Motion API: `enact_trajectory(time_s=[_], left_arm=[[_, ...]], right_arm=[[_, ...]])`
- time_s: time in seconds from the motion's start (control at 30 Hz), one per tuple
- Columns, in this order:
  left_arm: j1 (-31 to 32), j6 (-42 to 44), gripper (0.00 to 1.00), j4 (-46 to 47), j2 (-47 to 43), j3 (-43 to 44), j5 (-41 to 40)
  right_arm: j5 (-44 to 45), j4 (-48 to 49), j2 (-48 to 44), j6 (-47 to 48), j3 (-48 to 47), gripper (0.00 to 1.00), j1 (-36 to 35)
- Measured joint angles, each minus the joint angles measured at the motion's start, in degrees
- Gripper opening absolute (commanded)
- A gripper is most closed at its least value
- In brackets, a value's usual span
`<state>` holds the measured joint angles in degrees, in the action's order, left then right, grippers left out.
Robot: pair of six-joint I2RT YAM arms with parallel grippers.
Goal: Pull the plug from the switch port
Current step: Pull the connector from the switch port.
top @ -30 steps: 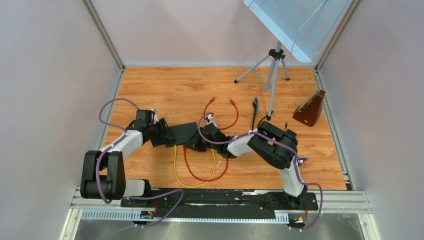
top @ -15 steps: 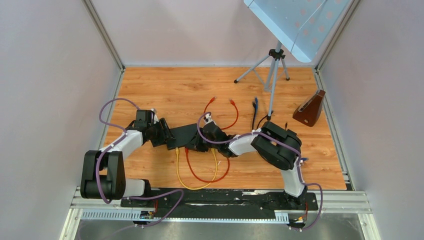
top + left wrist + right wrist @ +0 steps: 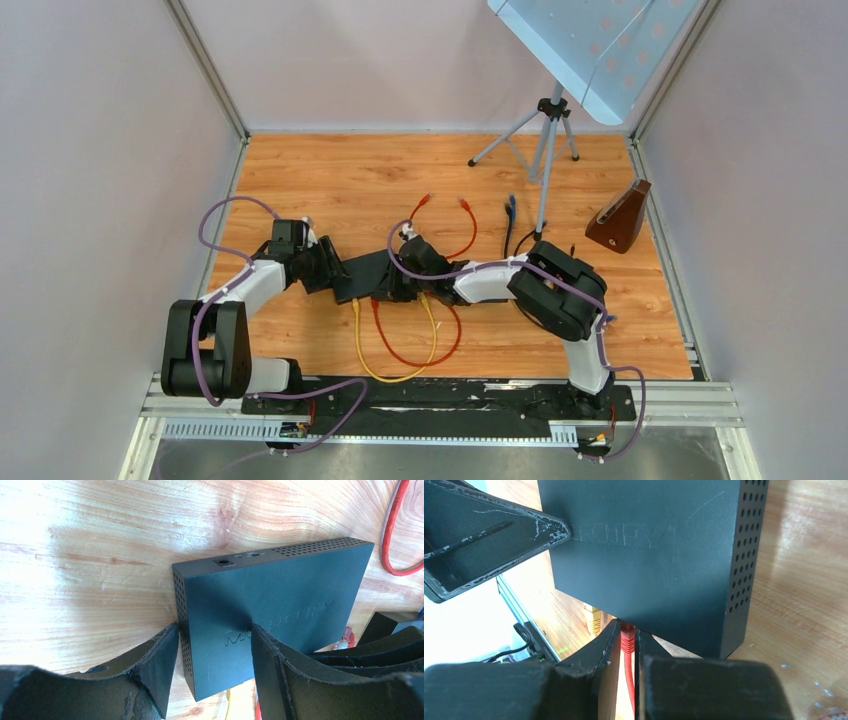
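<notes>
**Both grippers on the switch; right wrist turned a little**

Far left: the left gripper (image 3: 212,650) has its fingers part open over a corner of the black switch (image 3: 280,595). One finger is at the perforated side, the other on the lettered top. No shift seen since a second ago. Past the fingertips lies bare wooden table (image 3: 90,565), with open room there.

Between the two sets of fingers the switch lies flat, about where it was. A yellow cable (image 3: 357,340) and a red cable (image 3: 385,345) loop from its near edge toward the arm bases. Both loops have drifted slightly right.

The right gripper (image 3: 628,641) has its fingers almost together, pinching the red plug (image 3: 626,642) right at the switch's edge. The port itself is hidden. A yellow plug (image 3: 594,620) sits just beside the fingers. Over the last second this wrist has turned a little, and the forearm now lies flatter.

Beyond the right fingers are a loose red cable (image 3: 468,225), a blue cable (image 3: 509,222) and a tripod (image 3: 546,130). A brown wedge (image 3: 620,218) stands near the right rail.
</notes>
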<state>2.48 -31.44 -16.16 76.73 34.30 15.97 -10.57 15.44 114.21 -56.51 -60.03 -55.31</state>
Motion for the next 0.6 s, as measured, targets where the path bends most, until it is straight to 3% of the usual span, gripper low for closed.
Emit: enact_trajectory(time_s=[0.6], left_arm=[[0.0, -0.13, 0.63, 0.07, 0.0, 0.0, 0.0]], right_arm=[[-6.67, -8.94, 0.02, 6.1, -3.06, 0.03, 0.0]])
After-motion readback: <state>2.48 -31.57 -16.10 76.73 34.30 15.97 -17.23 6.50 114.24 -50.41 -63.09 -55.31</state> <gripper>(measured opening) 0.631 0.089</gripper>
